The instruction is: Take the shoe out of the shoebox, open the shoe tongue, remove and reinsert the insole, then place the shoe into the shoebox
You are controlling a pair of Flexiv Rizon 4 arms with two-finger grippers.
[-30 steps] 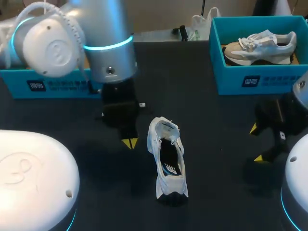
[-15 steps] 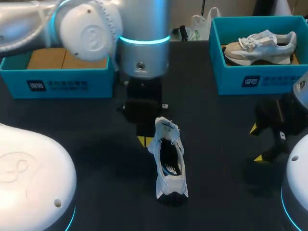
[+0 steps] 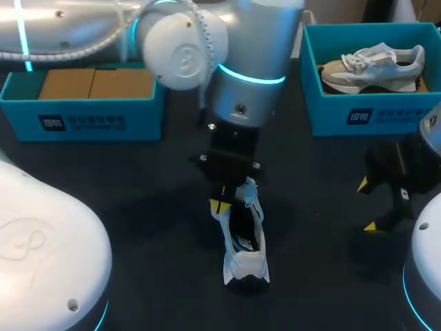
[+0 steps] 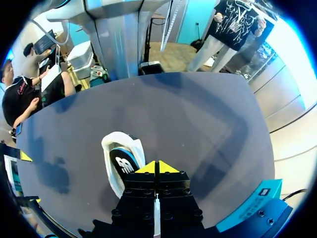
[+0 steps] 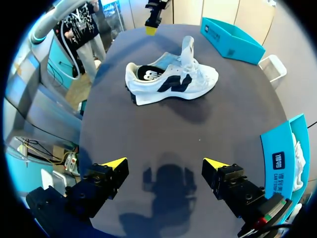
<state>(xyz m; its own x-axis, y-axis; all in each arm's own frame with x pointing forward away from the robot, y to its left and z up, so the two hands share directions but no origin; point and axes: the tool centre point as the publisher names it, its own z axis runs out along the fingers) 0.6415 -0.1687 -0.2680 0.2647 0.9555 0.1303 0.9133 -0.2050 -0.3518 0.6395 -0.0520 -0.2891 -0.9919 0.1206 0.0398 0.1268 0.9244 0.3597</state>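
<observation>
Silver-white rounded arm links [image 3: 182, 48], glowing cyan joint rings [image 3: 251, 74], black fingers [image 5: 101, 179] (bright yellow tips)

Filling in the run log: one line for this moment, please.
shoe: on table | left gripper: shut, above shoe | right gripper: open, apart from shoe

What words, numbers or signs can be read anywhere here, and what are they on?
Left shoebox, dark label on front wall: too small and blurred to read.
Right shoebox, same kind of label: also unreadable.
Shoe, dark emblem on its side: a logo, no legible words.
Insole, pale mark: blurred.
No numbers or signs legible.
</observation>
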